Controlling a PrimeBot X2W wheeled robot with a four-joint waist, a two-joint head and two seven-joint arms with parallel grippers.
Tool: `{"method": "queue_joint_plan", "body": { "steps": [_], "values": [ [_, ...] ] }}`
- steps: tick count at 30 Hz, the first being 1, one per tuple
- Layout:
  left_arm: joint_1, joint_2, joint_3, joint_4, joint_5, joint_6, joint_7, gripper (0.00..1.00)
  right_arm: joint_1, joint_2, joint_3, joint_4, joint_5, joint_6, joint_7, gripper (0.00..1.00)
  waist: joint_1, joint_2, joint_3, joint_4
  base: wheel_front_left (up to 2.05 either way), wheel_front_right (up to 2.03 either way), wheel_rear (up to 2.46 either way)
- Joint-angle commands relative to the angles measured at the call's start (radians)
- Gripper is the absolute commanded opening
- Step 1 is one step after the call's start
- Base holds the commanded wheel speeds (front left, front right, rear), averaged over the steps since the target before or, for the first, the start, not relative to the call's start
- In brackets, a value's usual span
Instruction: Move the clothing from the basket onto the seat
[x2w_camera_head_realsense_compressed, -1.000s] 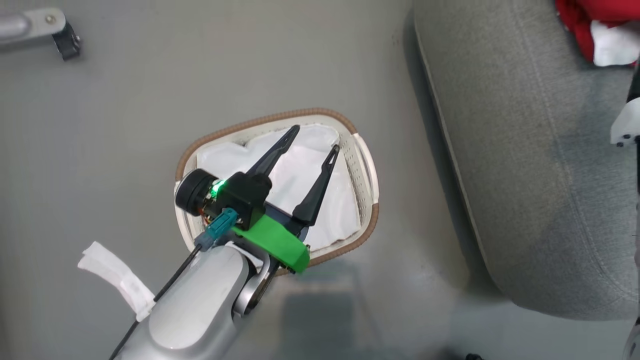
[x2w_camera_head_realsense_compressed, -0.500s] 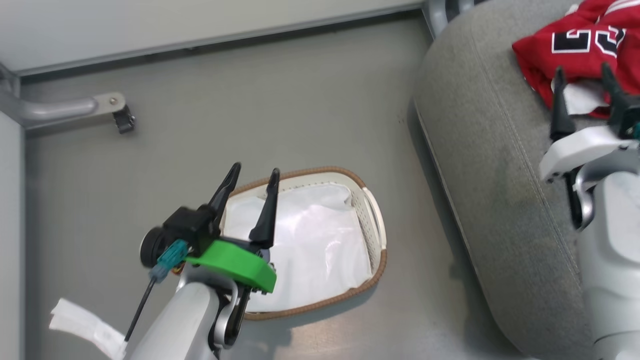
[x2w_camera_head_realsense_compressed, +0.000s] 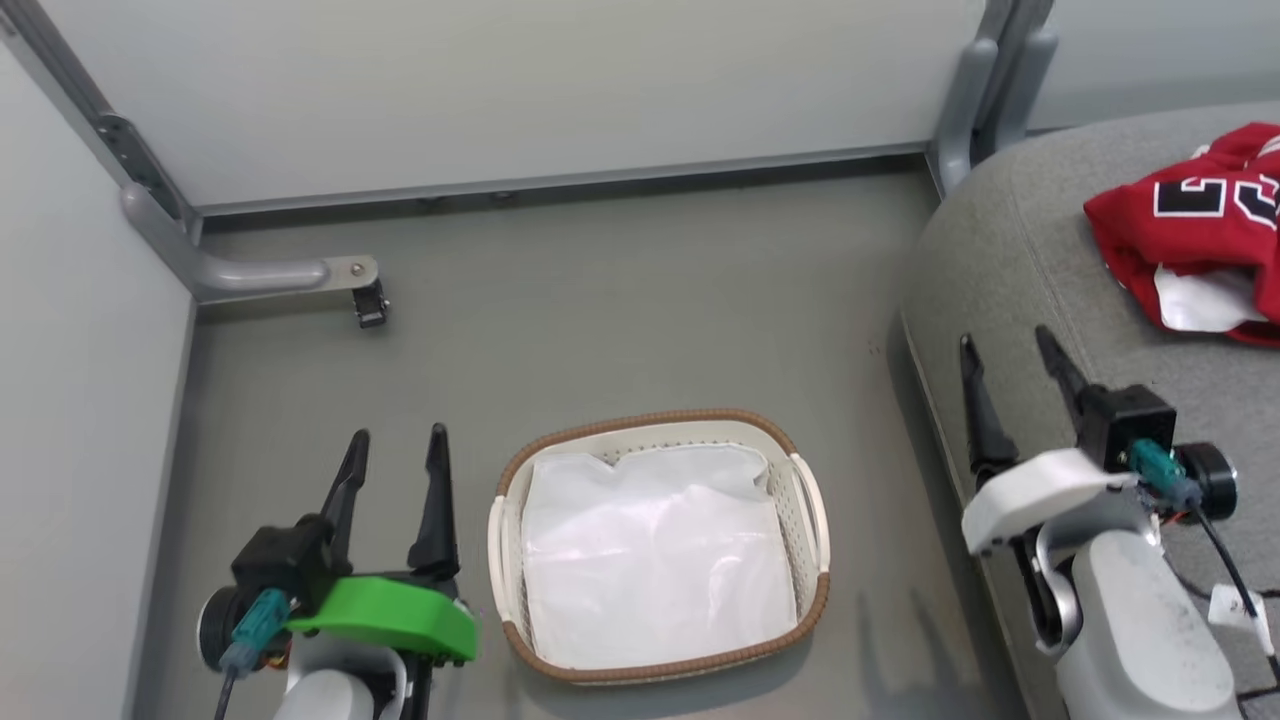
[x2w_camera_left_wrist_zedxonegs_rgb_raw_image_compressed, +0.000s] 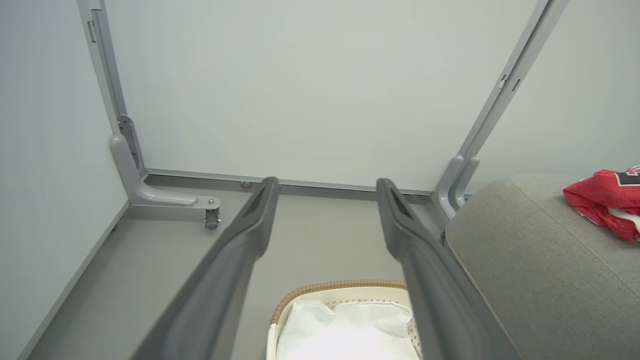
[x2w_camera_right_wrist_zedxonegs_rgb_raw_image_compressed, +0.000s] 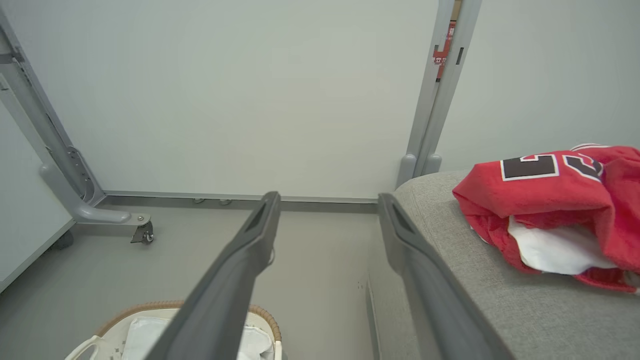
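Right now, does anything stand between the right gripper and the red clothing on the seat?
Nothing visible does. The right gripper, open and empty, hovers over the edge of the seat, and bare grey cushion lies between it and the clothing. The basket holds just its white liner.

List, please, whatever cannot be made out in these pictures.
- The clothing: head view, the right edge cuts it off; garment count unclear.
- The basket: head view, the liner sheet covers its floor.
- The red label on the post: right wrist view, too small to read.
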Motion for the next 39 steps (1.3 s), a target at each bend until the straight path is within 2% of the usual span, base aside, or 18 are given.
{"method": "queue_joint_plan", "body": {
  "steps": [1, 7, 16, 39],
  "values": [
    [0.031, -0.007, 0.019, -0.008, 0.019, -0.004, 0.000, 1.00, 0.036, -0.004, 0.021, -0.025, 0.037, -0.001, -0.002, 1.00, 0.0001, 0.0000, -0.033, 0.025, 0.00, 0.00, 0.00],
    [0.105, -0.024, 0.093, -0.015, 0.045, -0.014, 0.000, 1.00, 0.131, -0.004, 0.067, -0.090, 0.137, -0.001, -0.002, 1.00, 0.0001, 0.0000, -0.055, 0.020, 0.00, 0.00, 0.00],
    [0.194, -0.043, 0.163, -0.023, 0.072, -0.029, 0.000, 1.00, 0.195, -0.003, 0.093, -0.121, 0.131, -0.001, -0.002, 1.00, 0.0001, 0.0000, -0.068, -0.004, 0.00, 0.00, 0.00],
    [0.185, -0.053, 0.190, -0.025, 0.091, -0.056, -0.001, 1.00, 0.205, -0.003, 0.119, -0.108, 0.135, -0.001, -0.002, 1.00, 0.0001, 0.0000, -0.063, -0.010, 0.00, 0.00, 0.00]
  ]
}}
